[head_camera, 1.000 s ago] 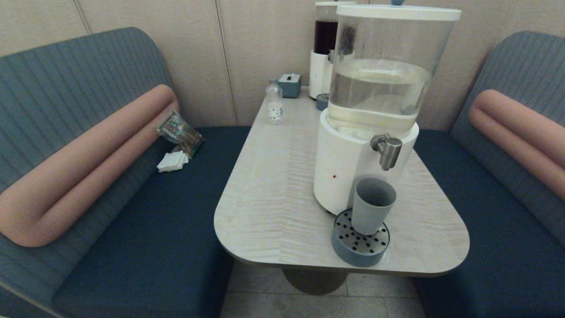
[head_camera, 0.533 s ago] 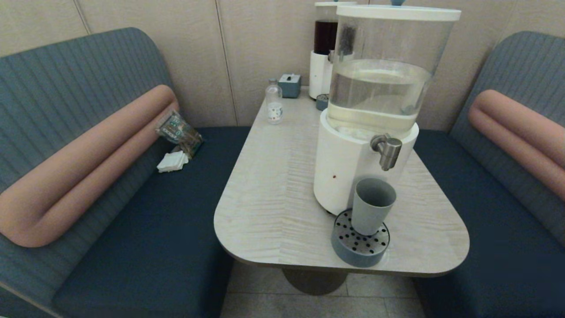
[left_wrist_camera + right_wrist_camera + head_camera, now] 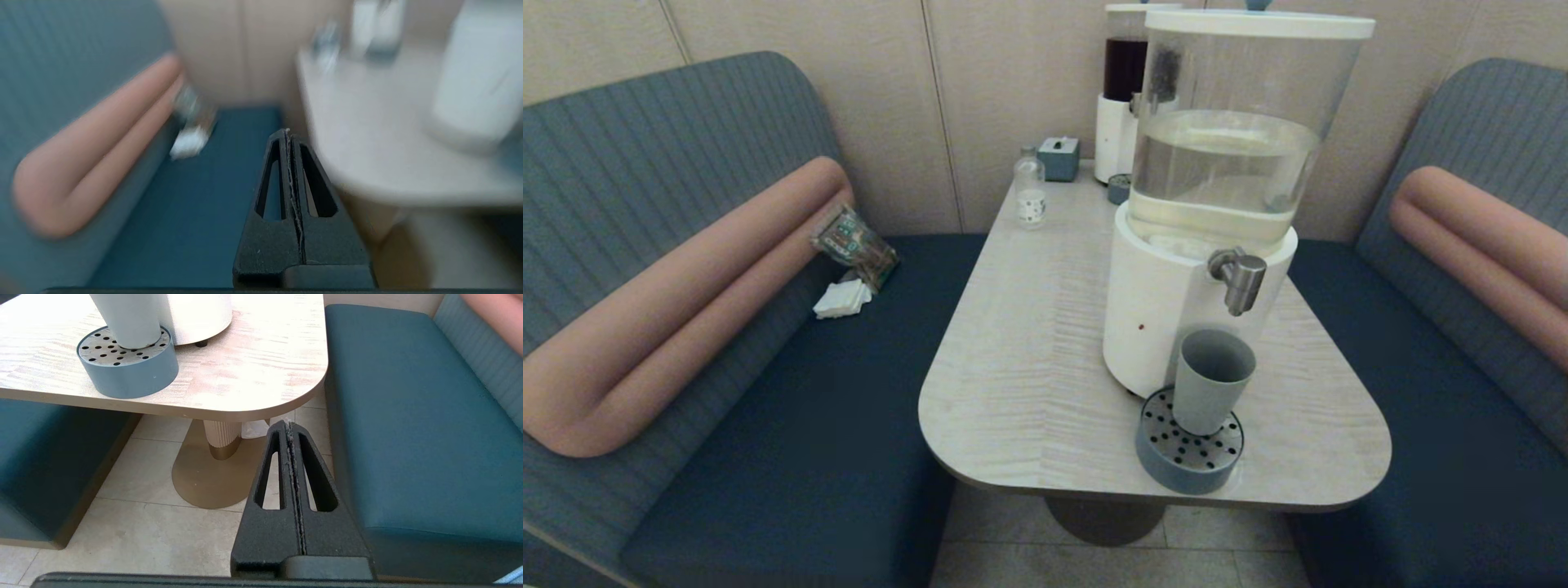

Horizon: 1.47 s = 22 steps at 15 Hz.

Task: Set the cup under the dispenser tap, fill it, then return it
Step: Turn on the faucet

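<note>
Head view: one cup [image 3: 1211, 380], a plain grey-blue tumbler, stands upright on the round blue-grey tray [image 3: 1168, 469], on its perforated metal top, directly under the dispenser tap [image 3: 1239, 280]. That tap is a single brushed-steel spigot sticking out of the white base of the big clear-tank dispenser [image 3: 1176, 302], whose tank is partly filled with clear liquid. The tray sits on the table [image 3: 1029, 359] near its front edge, just in front of the dispenser's base.

Counting outward: two dispensers in all, the second a slimmer dark-tank dispenser [image 3: 1123, 90] at the far end of the table, with a second small tray [image 3: 1119, 188] at its foot. One small clear bottle [image 3: 1030, 193] and one small grey-blue box [image 3: 1058, 158] stand near it. On the left bench seat lie one wrapped packet [image 3: 854, 242] and one stack of white napkins [image 3: 842, 299].

Neither arm shows in the head view. The left gripper [image 3: 288, 134] hangs over the left bench beside the table edge, fingers pressed together on nothing. The right gripper [image 3: 288, 425] is low beside the right bench, below the table's near corner, likewise closed and empty.

Compared with the frames half a second and one second ago, cup, tray and dispensers have not shifted.
</note>
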### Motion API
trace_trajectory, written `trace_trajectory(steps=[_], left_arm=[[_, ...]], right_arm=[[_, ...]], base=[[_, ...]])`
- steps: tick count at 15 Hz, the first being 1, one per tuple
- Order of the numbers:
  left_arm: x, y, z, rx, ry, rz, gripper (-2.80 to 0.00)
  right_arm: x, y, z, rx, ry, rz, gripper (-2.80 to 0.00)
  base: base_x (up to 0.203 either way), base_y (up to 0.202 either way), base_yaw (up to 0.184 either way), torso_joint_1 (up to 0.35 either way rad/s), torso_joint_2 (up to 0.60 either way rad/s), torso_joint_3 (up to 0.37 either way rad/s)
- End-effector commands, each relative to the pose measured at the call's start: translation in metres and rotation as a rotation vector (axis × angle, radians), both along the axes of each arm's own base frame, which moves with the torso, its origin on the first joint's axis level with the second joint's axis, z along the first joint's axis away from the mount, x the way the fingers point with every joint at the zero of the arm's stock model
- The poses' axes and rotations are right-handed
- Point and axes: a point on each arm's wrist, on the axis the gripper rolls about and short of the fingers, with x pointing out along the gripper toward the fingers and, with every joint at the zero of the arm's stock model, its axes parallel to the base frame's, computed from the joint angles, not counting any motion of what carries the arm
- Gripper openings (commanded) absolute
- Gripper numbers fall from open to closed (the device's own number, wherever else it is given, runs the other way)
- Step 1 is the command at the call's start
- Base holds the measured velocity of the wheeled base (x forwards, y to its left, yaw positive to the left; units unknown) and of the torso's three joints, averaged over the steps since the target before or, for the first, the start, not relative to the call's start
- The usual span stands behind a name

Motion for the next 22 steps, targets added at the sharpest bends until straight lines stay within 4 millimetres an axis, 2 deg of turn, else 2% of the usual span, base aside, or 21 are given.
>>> trace_trajectory(steps=[1, 2, 7, 15, 16, 17, 18, 19, 21, 22], left_arm=[[0.009, 0.000, -0.025, 0.041, 0.090, 0.010, -2.80], [0.010, 0.000, -0.033, 0.061, 0.151, 0.013, -2.80], [0.009, 0.000, -0.043, 0.039, 0.291, -0.011, -2.80], [0.009, 0.000, -0.043, 0.004, 0.286, -0.014, -2.80], [0.009, 0.000, -0.043, 0.002, 0.286, -0.014, -2.80], [0.009, 0.000, -0.043, 0.004, 0.286, -0.014, -2.80], [0.009, 0.000, -0.043, 0.002, 0.286, -0.014, -2.80], [0.009, 0.000, -0.043, 0.003, 0.286, -0.014, -2.80], [0.009, 0.000, -0.043, 0.002, 0.286, -0.014, -2.80], [0.009, 0.000, -0.043, 0.002, 0.286, -0.014, -2.80]], right_arm=[[0.000, 0.000, 0.000, -0.002, -0.001, 0.001, -2.80], [0.000, 0.000, 0.000, -0.001, -0.001, 0.001, -2.80], [0.000, 0.000, 0.000, -0.002, 0.000, 0.000, -2.80], [0.000, -0.001, 0.000, -0.016, 0.000, -0.025, -2.80], [-0.003, 0.000, 0.009, -0.017, -0.013, -0.021, -2.80], [-0.008, 0.000, 0.025, -0.004, -0.044, -0.019, -2.80], [-0.020, 0.000, 0.049, 0.017, -0.094, -0.015, -2.80], [-0.035, 0.000, 0.081, 0.031, -0.157, -0.009, -2.80], [-0.061, -0.001, 0.160, 0.054, -0.259, 0.004, -2.80], [-0.057, -0.002, 0.192, 0.060, -0.253, 0.004, -2.80]], base=[[0.000, 0.000, 0.000, 0.000, 0.00, 0.000], [0.000, 0.000, 0.000, 0.000, 0.00, 0.000], [0.000, 0.000, 0.000, 0.000, 0.00, 0.000], [0.000, 0.000, 0.000, 0.000, 0.00, 0.000], [0.000, 0.000, 0.000, 0.000, 0.00, 0.000], [0.000, 0.000, 0.000, 0.000, 0.00, 0.000], [0.000, 0.000, 0.000, 0.000, 0.00, 0.000], [0.000, 0.000, 0.000, 0.000, 0.00, 0.000], [0.000, 0.000, 0.000, 0.000, 0.00, 0.000], [0.000, 0.000, 0.000, 0.000, 0.00, 0.000]])
